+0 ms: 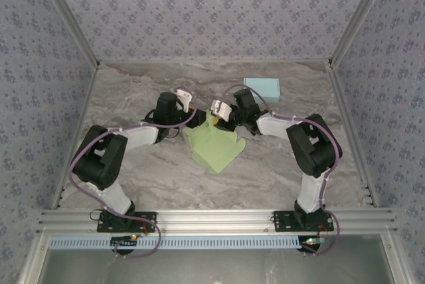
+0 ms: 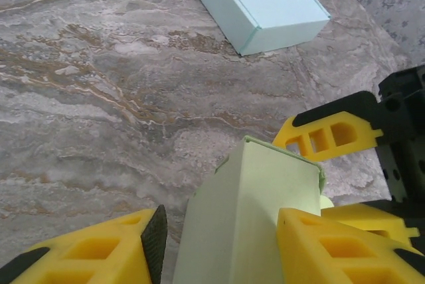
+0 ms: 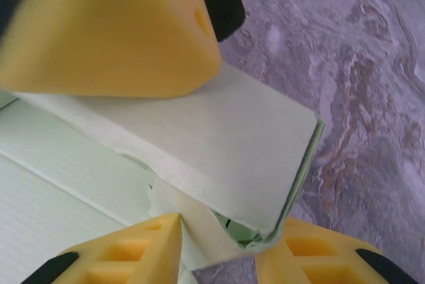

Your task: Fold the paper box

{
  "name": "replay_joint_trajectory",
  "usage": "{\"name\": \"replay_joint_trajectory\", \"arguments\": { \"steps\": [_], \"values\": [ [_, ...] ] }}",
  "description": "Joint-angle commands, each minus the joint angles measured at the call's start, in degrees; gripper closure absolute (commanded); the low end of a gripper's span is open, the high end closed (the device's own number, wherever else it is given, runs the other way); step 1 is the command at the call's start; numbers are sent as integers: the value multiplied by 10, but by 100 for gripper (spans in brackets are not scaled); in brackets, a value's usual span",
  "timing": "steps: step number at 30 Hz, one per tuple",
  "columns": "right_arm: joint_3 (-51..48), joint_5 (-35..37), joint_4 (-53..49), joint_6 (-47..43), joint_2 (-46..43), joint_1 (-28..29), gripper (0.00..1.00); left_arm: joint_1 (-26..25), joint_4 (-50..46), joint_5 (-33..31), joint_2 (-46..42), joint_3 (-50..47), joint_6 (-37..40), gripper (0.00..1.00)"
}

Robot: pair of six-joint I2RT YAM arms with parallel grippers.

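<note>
The pale green paper box (image 1: 214, 146) lies partly folded in the middle of the table, with one wall raised at its far edge. My left gripper (image 1: 194, 119) stands open around that raised wall (image 2: 252, 217). Its black pad (image 2: 155, 234) is clear of the paper, while the other finger (image 2: 332, 244) is against it. My right gripper (image 1: 218, 122) meets the same wall from the right. In the right wrist view its fingers (image 3: 126, 254) straddle the wall's folded corner (image 3: 265, 164), and the right gripper (image 3: 222, 231) is part open around it.
A finished light blue box (image 1: 261, 88) sits at the back right of the marble table (image 1: 133, 98), and again in the left wrist view (image 2: 262, 5). Patterned walls close in three sides. The two grippers are almost touching each other.
</note>
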Motion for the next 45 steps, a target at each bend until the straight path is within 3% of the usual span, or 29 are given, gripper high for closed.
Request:
{"name": "replay_joint_trajectory", "arguments": {
  "steps": [1,5,8,20,26,36,41,45],
  "values": [
    [-34,100,65,103,-20,14,65,0,6,21,2,-20,-11,52],
    [-73,124,150,162,-23,18,55,0,14,27,5,-23,-19,52],
    [-87,133,198,192,-12,24,54,1,20,40,11,-22,-25,52],
    [-74,66,167,123,-3,47,60,8,44,73,35,-13,-47,53],
    [-68,79,143,109,-7,70,72,9,71,95,43,-21,-65,55],
    [-168,134,241,204,-66,132,75,10,77,148,13,-61,-71,59],
    [-183,216,296,222,-41,166,71,10,102,159,12,-90,-87,61],
    [-190,228,342,231,-18,166,64,10,101,165,13,-98,-79,62]
  ]
}}
